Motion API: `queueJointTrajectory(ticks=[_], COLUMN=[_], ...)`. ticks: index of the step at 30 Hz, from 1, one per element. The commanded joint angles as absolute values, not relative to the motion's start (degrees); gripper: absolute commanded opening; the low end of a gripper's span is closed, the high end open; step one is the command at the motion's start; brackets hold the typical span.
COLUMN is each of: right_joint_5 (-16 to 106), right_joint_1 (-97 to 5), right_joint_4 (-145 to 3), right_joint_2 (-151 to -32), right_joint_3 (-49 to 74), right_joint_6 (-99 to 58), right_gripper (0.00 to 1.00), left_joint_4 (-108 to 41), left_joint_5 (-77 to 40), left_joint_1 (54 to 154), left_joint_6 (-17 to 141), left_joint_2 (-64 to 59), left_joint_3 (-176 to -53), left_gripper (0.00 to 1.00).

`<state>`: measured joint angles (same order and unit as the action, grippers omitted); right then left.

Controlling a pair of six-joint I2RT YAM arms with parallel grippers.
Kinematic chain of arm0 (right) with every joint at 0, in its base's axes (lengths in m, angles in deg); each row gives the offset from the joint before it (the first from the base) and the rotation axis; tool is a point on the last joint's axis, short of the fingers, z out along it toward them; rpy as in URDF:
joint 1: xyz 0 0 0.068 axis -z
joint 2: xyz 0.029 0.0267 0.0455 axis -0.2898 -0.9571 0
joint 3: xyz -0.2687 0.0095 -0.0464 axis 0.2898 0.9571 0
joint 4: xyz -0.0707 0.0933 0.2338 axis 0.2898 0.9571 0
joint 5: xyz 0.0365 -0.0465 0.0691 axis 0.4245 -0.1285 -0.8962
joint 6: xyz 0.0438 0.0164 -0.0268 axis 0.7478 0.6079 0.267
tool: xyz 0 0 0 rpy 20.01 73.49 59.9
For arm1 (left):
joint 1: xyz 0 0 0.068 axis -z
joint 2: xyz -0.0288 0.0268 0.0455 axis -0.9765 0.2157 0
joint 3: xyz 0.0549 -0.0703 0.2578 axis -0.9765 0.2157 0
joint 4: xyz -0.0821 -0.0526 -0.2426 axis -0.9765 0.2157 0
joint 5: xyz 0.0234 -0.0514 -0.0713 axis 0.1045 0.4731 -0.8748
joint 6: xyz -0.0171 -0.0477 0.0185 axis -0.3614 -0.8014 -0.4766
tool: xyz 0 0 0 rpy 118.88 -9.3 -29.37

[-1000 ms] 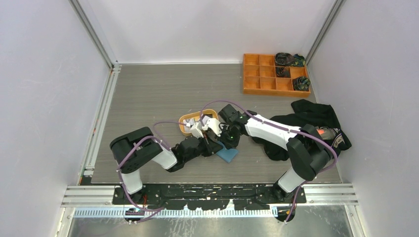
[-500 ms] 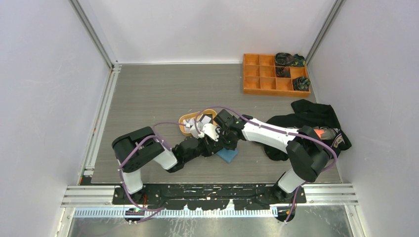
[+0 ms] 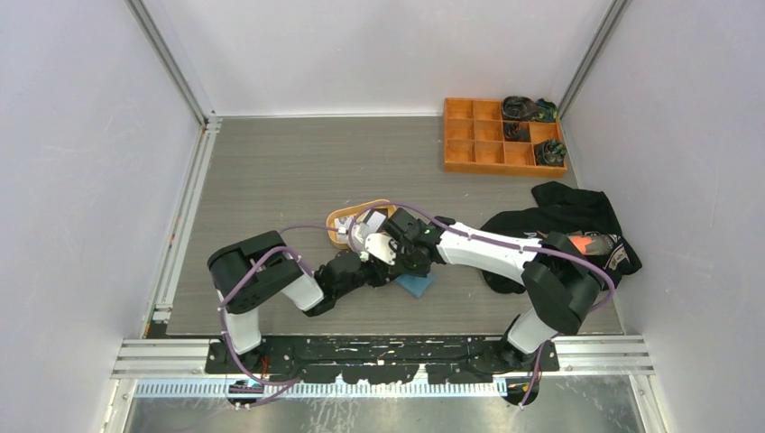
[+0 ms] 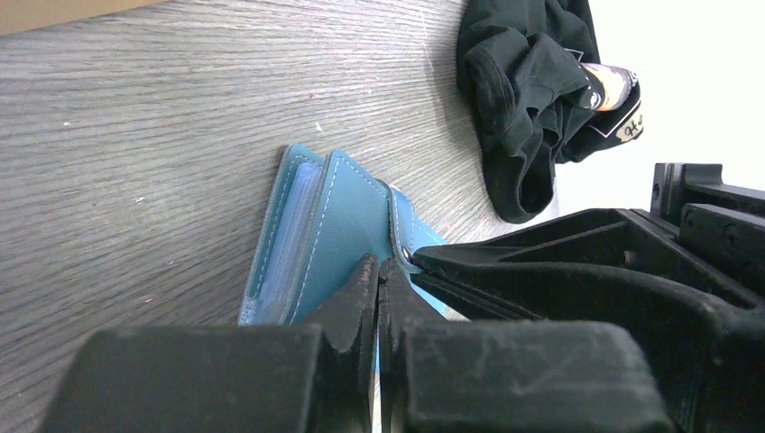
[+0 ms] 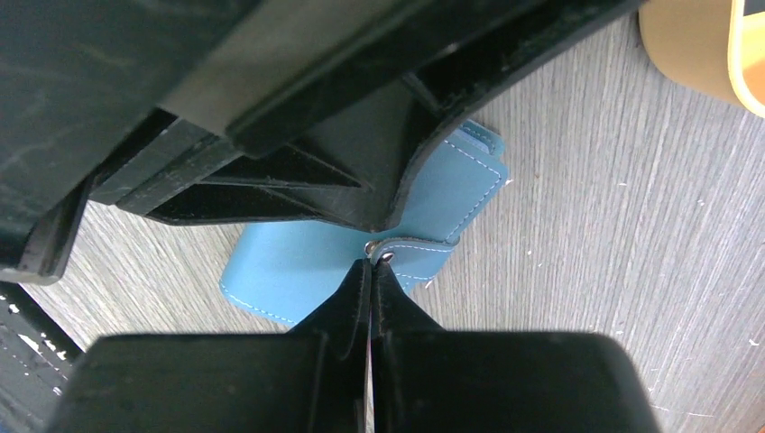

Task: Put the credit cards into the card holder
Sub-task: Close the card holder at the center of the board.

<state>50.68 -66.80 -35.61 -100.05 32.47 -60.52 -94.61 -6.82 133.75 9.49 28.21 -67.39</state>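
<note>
The left gripper [image 4: 380,269] and right gripper [image 5: 371,271], both pinched together, meet at the snap tab [image 5: 410,247] of the stitched blue leather card holder [image 5: 289,266].

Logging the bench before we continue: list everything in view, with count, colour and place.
wallet: one, blue, on the table between the hands
cards: several, whitish, in the tray
tray: one, orange, oval, behind the wallet
compartment box: one, orange, far right corner
dark bundles: about three, in the box's right compartments
garment: one, black, right edge
table: one, grey
left hand: one, black, shut, at the wallet
right hand: one, black, shut, at the wallet's tab
</note>
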Motion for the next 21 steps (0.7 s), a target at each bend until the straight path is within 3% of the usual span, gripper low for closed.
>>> queueJointTrajectory(ticks=[1, 21], right_joint_5=[50.32, 49.73], right_joint_1=[-68.64, -68.77], right_joint_4=[-37.10, -34.34], right_joint_2=[-102.14, -105.27], right_joint_3=[32.99, 32.19], right_joint_6=[-61.46, -60.76], right_gripper=[0.01, 0.01], left_joint_4=[-92.71, -113.27], left_joint_5=[-8.00, -3.88], left_joint_1=[134.10, 133.65], left_joint_6=[10.45, 7.75], left_joint_2=[30.60, 34.75], left_joint_3=[-66.12, -56.58], left_gripper=[0.00, 0.00])
